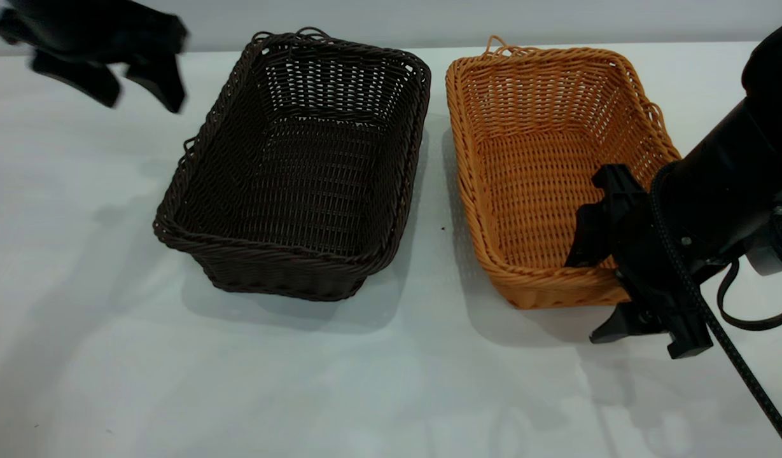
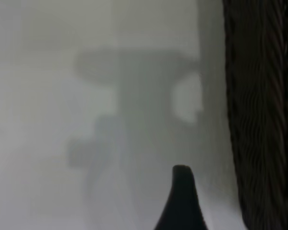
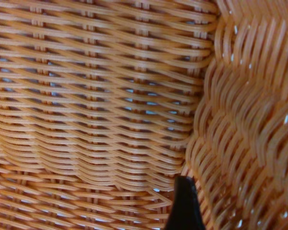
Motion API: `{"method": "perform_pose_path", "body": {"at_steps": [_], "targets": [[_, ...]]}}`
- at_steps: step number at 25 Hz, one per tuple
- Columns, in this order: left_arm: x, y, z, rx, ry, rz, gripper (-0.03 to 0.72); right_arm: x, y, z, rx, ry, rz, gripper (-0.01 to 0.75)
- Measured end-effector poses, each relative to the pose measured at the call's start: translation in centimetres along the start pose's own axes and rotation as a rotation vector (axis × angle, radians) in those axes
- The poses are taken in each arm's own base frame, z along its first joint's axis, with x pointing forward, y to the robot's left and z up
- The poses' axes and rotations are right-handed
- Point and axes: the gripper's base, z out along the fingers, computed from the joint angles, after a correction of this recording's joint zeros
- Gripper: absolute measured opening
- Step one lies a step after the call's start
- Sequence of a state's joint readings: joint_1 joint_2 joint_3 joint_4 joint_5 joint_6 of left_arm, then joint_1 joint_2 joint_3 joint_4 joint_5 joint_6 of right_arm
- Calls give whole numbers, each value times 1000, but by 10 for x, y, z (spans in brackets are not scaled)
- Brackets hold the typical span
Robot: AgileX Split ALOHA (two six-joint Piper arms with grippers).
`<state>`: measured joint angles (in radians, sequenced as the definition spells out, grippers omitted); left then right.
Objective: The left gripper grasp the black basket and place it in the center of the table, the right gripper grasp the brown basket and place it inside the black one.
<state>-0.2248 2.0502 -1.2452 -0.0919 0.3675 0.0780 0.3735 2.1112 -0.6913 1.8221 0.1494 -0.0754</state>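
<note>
While the left claw point(image 1: 139, 79) hangs spread, the right claw point(image 1: 597, 296) apparently straddles the brown basket's point(image 1: 543, 165) near rim.

Black basket point(image 1: 295, 172): very dark brown-black wicker, open-weave walls, braided rim. Brown basket point(image 1: 543, 165): orange-tan wicker, same weave, braided rim. Table point(image 1: 365, 381): plain white-grey. Left gripper point(image 1: 120, 76) and right gripper point(image 1: 604, 289): black.

Left hand point(image 1: 139, 79) motion-blurred, arm cut by frame edge; right hand point(image 1: 597, 299) hides brown basket point(image 1: 537, 165) corner.
</note>
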Motion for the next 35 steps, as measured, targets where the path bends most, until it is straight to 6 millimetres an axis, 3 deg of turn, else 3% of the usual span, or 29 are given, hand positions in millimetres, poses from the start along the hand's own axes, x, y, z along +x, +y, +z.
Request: {"method": "perform_pose_path", "body": {"at_steps": [7, 11, 16, 18, 23, 30, 35], "targets": [[5, -21, 63, 16, 85, 50, 523, 0, 0, 0, 0, 0, -10, 485], [15, -21, 85, 15, 130, 53, 429, 0, 0, 0, 0, 0, -18, 386], [16, -21, 87, 16, 136, 51, 152, -1, 0, 0, -3, 2, -11, 132], [16, -20, 87, 14, 134, 31, 84, -3, 2, -1, -8, 9, 16, 74], [15, -14, 83, -38, 153, 156, 76, -14, 12, -13, -64, 60, 33, 66], [6, -7, 68, -118, 138, 407, 76, -53, 36, -61, -292, 128, -281, 64], [-1, -21, 69, -101, 63, 640, 76, -78, 36, -87, -405, 264, -396, 64]]}}
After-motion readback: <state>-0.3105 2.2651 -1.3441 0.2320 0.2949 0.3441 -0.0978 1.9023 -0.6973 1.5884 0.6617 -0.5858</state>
